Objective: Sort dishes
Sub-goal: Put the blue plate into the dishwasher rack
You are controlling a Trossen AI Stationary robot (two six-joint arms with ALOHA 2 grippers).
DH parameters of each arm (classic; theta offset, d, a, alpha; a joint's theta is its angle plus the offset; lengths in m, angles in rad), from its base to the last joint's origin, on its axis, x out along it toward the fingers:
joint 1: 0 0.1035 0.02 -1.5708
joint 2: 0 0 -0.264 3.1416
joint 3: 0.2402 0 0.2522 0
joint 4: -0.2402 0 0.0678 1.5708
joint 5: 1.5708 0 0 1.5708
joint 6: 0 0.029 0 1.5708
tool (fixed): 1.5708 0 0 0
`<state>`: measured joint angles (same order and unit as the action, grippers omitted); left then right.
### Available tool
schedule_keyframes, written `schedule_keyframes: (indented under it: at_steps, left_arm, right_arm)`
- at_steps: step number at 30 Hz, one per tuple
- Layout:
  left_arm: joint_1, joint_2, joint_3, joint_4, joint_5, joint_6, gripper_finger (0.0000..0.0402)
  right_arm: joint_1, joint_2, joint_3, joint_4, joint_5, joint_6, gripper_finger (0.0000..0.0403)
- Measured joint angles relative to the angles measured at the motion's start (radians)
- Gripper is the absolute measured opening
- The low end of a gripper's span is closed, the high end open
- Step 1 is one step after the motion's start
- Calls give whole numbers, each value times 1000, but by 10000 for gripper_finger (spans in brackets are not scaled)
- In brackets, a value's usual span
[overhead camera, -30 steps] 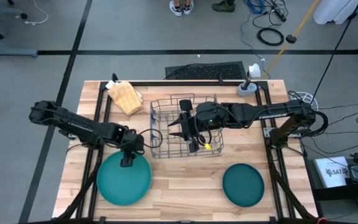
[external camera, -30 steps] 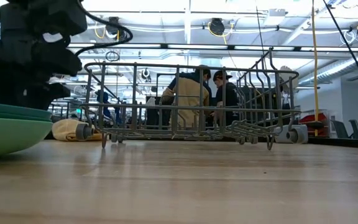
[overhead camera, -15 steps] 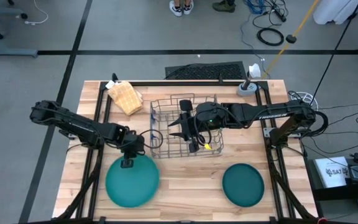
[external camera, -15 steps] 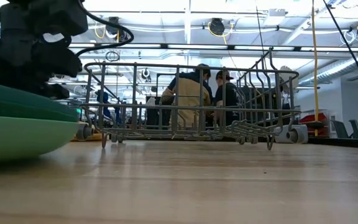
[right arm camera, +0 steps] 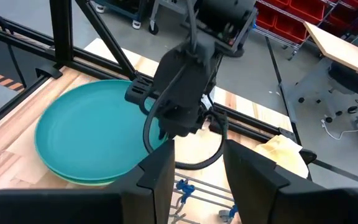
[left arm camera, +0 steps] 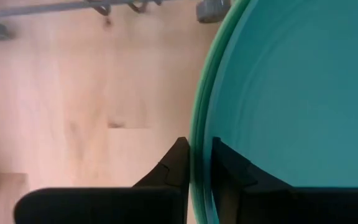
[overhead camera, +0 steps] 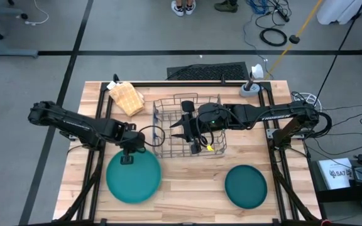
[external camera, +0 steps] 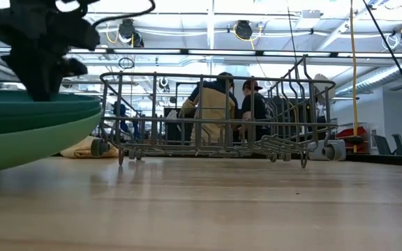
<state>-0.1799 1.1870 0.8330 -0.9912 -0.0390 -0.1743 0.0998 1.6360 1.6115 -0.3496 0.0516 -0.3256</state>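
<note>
With the left gripper [left arm camera: 196, 163] pinched shut on the rim of the teal plate [overhead camera: 133, 177] at the bench's [overhead camera: 187, 182] front left, we are mid-pickup; next we carry it to the rack [overhead camera: 187, 125], where the right gripper [overhead camera: 195, 139] waits open.

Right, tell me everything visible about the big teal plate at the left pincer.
The teal plate is large, round, smooth and glossy, with a shallow raised rim. It lies on a light green plate, both held up off the wooden table, in front of the wire rack. The left pincer is shut on its rim, one finger either side.
</note>
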Motion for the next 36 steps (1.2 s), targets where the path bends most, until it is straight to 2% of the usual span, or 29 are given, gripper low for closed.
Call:
schedule_keyframes:
  at_steps: [10,18,26,33,36]
  left_arm:
    - [1,0,103,-151,-42,-3,43]
    - [1,1,111,-162,-40,-3,68]
    - [1,0,111,-160,-43,-2,43]
    - [1,0,111,-138,-43,-2,41]
    - [1,0,111,-131,-43,-4,41]
  right_arm:
    - [0,0,0,0,0,3,130]
    - [0,0,0,0,0,2,130]
    - [0,1,0,0,0,12,130]
    - [0,77,0,0,-9,69,130]
    - [0,140,0,6,-52,97,130]
